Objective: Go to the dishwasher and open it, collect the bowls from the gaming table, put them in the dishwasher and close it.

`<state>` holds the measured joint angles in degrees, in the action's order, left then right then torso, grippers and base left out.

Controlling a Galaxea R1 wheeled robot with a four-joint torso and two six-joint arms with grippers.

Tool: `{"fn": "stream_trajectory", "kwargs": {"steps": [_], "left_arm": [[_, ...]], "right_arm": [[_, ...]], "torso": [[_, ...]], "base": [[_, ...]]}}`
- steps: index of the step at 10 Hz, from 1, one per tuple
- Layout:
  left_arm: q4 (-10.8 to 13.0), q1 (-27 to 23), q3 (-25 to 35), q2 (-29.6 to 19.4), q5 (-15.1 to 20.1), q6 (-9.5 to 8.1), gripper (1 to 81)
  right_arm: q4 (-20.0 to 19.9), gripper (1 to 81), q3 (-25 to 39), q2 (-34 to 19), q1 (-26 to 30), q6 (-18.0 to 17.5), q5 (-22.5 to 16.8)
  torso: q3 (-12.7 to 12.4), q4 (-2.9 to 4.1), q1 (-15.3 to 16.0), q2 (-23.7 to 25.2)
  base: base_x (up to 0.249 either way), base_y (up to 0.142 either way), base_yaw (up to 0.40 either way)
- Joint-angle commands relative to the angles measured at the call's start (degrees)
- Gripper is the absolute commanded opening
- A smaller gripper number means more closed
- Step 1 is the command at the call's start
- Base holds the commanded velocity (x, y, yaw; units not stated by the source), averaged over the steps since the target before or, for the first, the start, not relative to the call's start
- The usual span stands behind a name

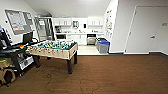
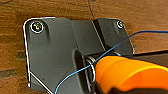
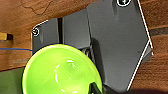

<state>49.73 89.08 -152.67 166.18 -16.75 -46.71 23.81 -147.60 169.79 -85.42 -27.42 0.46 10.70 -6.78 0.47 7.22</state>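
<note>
Bowls: green (image 3: 61,71); orange (image 2: 130,72).

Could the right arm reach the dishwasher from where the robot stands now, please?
Probably not: the dishwasher sits far across the room in the kitchen, with open brown floor between. The right wrist view shows a green bowl close by.

I look across a brown wood-grain floor (image 1: 112,75) with thin dark cables (image 1: 87,86) looping over it. A table-football table (image 1: 53,48) stands ahead to my left, beside a dark desk (image 1: 12,51) carrying a monitor (image 1: 27,37). A notice board (image 1: 18,21) hangs on the white wall. Farther back sit white kitchen cabinets (image 1: 75,22), grey bins with blue lids (image 1: 103,46) and a closed white door (image 1: 147,30)
</note>
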Motion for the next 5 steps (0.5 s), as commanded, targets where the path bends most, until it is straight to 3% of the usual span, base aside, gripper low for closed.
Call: {"fn": "stream_trajectory", "kwargs": {"steps": [1,5], "left_arm": [[0.46,-1.84,0.09,-0.76,1.28,0.04,1.0],[0.46,-1.67,0.09,-0.85,0.94,0.04,1.0]], "right_arm": [[0.63,1.0,0.31,-0.22,2.58,0.25,-2.40],[0.89,1.0,0.31,0.05,2.75,0.25,-2.40]], "torso": [[0.00,0.00,0.00,0.00],[0.00,0.00,0.02,0.00]], "base": [[0.102,-0.082,0.000],[0.093,-0.093,0.000]]}}
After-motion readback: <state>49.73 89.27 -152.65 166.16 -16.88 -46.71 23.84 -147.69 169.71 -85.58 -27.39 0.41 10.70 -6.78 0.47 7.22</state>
